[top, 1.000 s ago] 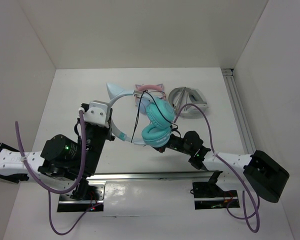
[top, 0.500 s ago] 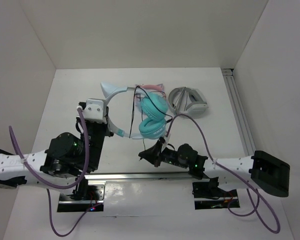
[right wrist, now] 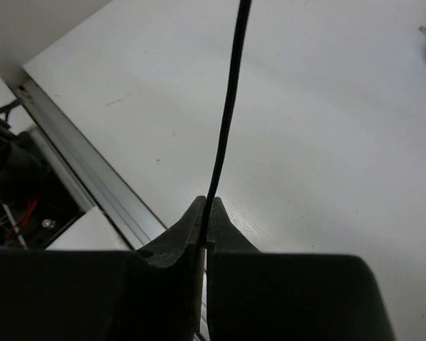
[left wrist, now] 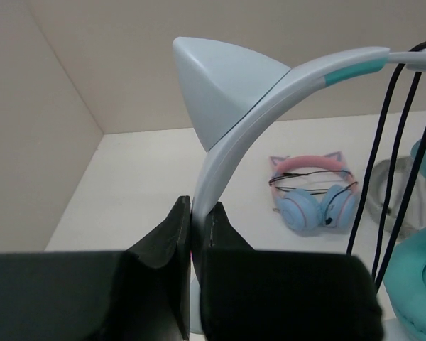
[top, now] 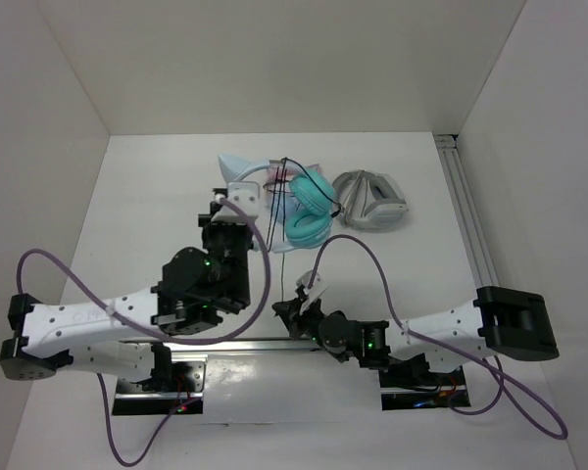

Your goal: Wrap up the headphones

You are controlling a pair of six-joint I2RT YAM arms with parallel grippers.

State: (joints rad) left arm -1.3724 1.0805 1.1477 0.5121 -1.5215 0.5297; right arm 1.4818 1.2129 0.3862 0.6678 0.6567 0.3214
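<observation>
From above, the headphones [top: 309, 217] are at the back middle of the counter [top: 147, 215], lifted off it. Their teal ear cups hang one under the other, and the white headband [top: 237, 168] with its pointed ear arches off to the left. The left end effector [top: 241, 184] reaches up to that headband. A thin black cable [top: 284, 191] is looped over the band beside the cups and drops toward the near edge. There the right end effector [top: 286, 309] sits low, just behind the metal rail [top: 235, 343]. A folded grey-white headset [top: 370, 201] lies to the right of the teal cups. A bit of pink from another headset [top: 277, 176] shows behind them.

In the left wrist view, both black fingers [left wrist: 172, 234] are pressed tight against the headband, one on each side, with no gap showing. The pale blue cat ear [left wrist: 216, 89] rises right above the grip. Several cable strands hang down at the right, next to the edge of a teal cup [left wrist: 415, 284]. The pink-banded, light-blue headset lies flat on the counter farther back.

In the right wrist view, the fingers [right wrist: 181, 231] are pinched shut on the cable, which runs straight up and taut out of the top of the frame. The white counter lies beneath, with the rail at the left.
</observation>
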